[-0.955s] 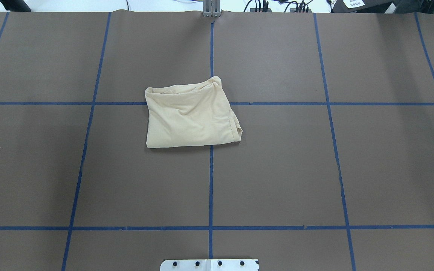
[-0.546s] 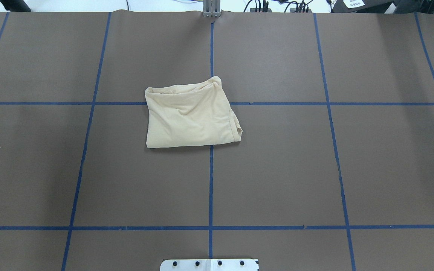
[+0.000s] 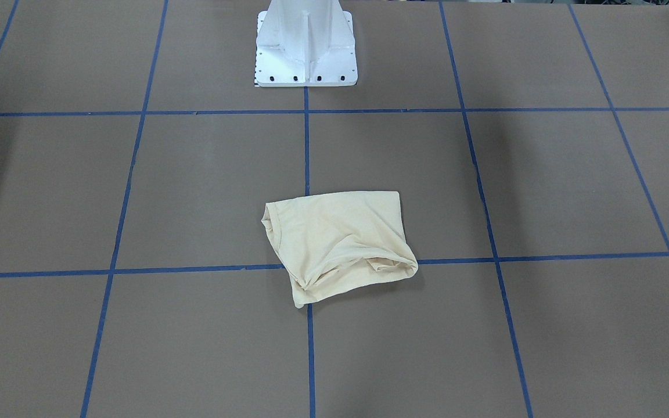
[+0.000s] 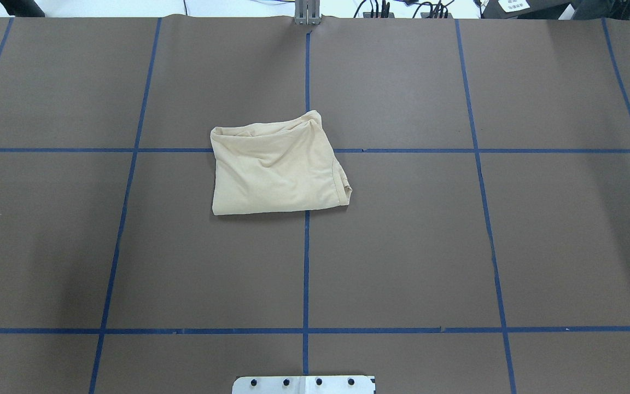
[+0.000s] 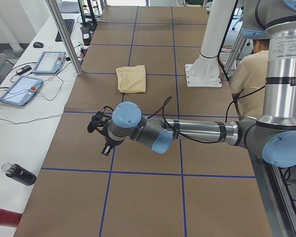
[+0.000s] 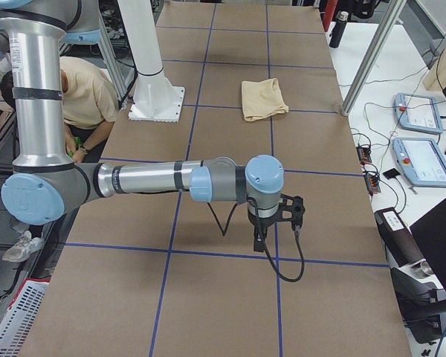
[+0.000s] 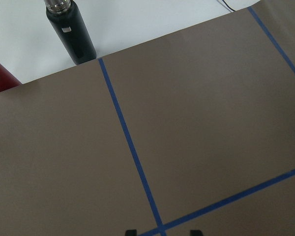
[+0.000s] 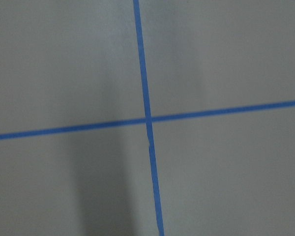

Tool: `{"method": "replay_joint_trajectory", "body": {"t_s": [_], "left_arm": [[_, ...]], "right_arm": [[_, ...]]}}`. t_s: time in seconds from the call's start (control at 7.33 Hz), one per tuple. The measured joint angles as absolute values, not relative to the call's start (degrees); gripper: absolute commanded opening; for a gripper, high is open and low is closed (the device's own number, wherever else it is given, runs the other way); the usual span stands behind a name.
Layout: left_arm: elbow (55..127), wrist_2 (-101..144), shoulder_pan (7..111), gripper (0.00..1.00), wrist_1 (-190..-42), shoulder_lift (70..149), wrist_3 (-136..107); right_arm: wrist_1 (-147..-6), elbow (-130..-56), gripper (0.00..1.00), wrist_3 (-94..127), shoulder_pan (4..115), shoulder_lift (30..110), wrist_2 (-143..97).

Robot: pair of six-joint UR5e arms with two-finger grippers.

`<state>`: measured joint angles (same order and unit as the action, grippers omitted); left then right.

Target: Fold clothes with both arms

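The cream shirt (image 4: 276, 167) is lying folded into a rough, slightly creased rectangle near the middle of the worktop (image 4: 457, 246), a little toward the edge far from the robot. It is covering the crossing of two blue tape lines (image 4: 305, 262), with a rolled fold running along its far side. The white pedestal (image 3: 305, 40) is standing at the robot's edge, well apart from the shirt. The left arm (image 5: 197, 131) is reaching out low toward the worktop's left end, well away from the shirt. The left fingers (image 7: 131, 231) are pointing down over another tape crossing and standing spread apart. The right arm (image 6: 149, 178) is stretching likewise toward the right end, with the right fingers (image 6: 258, 239) hanging above the brown paper; they are spread wide apart. A dark bottle (image 7: 71, 29) is standing on a white table beyond the edge far from the robot, and a person in a pale top (image 5: 249, 74) is sitting just off the worktop's robot-side edge, near the pedestal.
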<state>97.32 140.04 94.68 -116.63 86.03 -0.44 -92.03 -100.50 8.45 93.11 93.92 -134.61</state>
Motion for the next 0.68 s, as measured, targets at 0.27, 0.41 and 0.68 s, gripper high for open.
{"method": "replay_joint_trajectory", "body": {"t_s": [0.27,0.41,0.68], "left_arm": [[103.81,140.08,94.57,0.53,-120.31,76.61,-2.49],[104.75,140.07,94.42,0.53,-126.56,71.81,-5.33],[105.16,140.1,93.93,0.59,-139.91,62.92,-10.62]], "right_arm": [[-89.13,-107.85,1.0,8.94,93.09,105.07,-135.22],[-84.12,-109.01,1.0,9.7,93.08,110.37,-136.03],[-75.01,-109.5,1.0,12.77,93.08,117.24,-137.64]]}}
